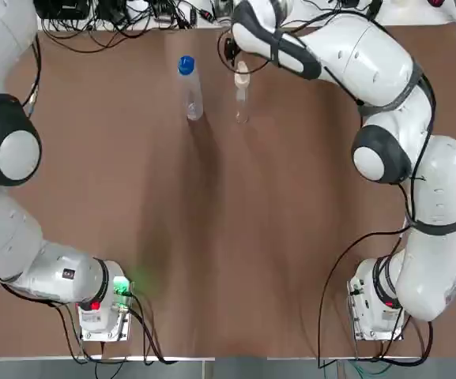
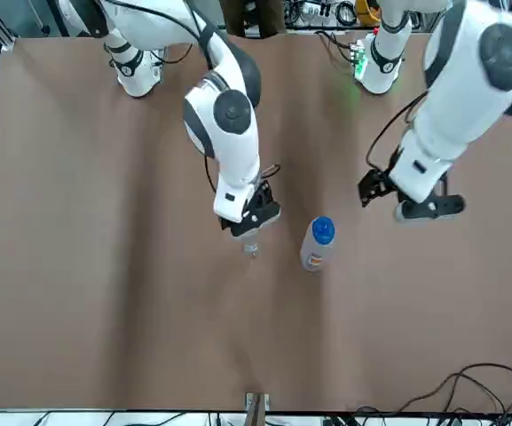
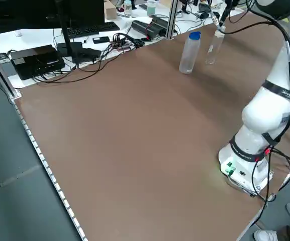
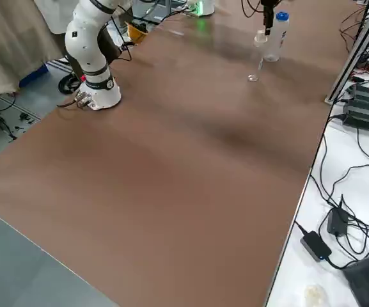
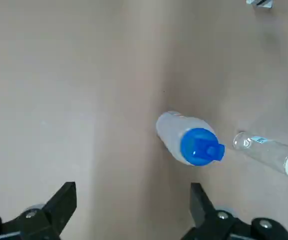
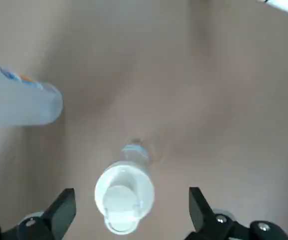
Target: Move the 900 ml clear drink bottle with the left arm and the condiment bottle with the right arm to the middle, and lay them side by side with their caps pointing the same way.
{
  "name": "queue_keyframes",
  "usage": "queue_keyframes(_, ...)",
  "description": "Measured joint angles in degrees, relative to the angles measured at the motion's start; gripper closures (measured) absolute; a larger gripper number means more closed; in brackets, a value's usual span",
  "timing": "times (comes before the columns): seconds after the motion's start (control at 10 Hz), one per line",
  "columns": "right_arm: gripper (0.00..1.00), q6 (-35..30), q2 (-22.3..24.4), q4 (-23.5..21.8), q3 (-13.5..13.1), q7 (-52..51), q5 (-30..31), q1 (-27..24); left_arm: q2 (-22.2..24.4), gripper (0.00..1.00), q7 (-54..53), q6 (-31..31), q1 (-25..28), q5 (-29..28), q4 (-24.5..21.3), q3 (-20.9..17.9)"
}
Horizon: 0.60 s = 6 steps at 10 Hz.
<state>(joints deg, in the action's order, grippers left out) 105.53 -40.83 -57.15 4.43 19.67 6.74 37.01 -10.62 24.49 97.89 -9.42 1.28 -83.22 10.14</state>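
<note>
We're in a robotics lab, no question: a wide brown table (image 3: 134,125) with a white robot arm (image 3: 268,118) bolted at its edge, a green status light glowing at the base. Along the far side, a white bench carries a tangle of black cables (image 3: 109,42), a keyboard (image 3: 87,29), black electronics boxes (image 3: 36,57) and an aluminium frame post (image 3: 172,17). Across the way, a power adapter (image 4: 315,244) trails its lead, and a beige curtain (image 4: 5,45) hangs beside the table.

The table (image 1: 291,237) is lit evenly and brightly from overhead. Soft, broad shadows (image 1: 208,174) are cast down the middle of the top view below the clear drink bottle (image 1: 190,91) and the condiment bottle (image 1: 242,96). A green glow (image 1: 138,289) is thrown on the surface at lower left.
</note>
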Motion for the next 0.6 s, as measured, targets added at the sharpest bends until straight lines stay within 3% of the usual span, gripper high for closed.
queue_keyframes(0.3,0.0,-11.1,8.7,0.0,-0.3,-0.3,0.0,-8.4,4.7,0.0,-2.1,-4.8,6.1,0.0,0.2,0.0)
queue_keyframes(0.4,0.0,-12.6,12.5,-1.9,-0.3,-1.2,0.0,-12.0,5.7,0.0,-2.1,-5.0,7.0,0.0,0.2,0.0)
queue_keyframes(0.6,0.0,-13.1,21.2,-10.0,-0.2,-3.6,-0.1,-19.1,6.6,0.0,-2.4,-5.7,7.6,0.0,0.2,0.0)
